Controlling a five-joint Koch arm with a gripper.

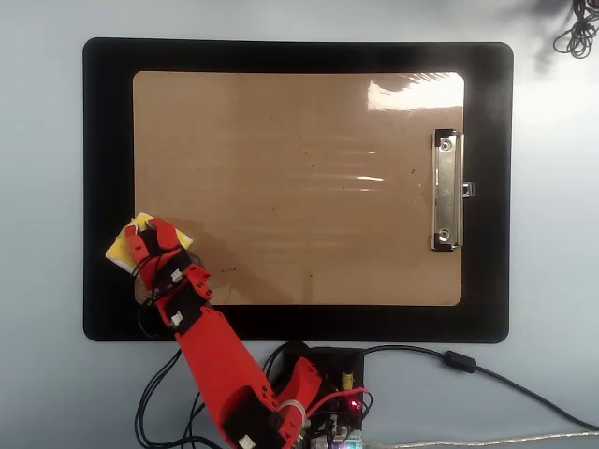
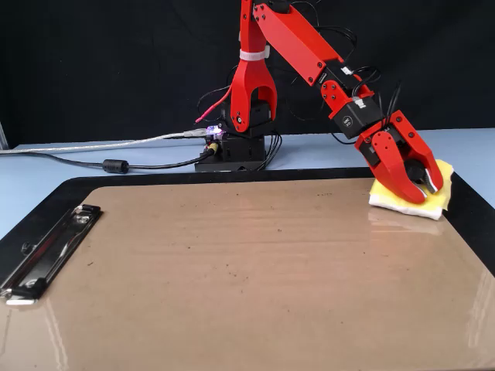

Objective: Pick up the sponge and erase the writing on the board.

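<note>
Nothing legible here. The board (image 1: 299,187) shows a bare brown face with only faint dark specks, no words to make out in either view. A small white sticker on the arm (image 2: 346,121) near the wrist carries marks too tiny to read.

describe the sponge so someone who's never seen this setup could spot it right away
In the overhead view, find the big brown clipboard on its black mat, then go to the clipboard's lower left edge. There the red gripper clamps the sponge, a small yellow square, the only yellow thing there.
</note>
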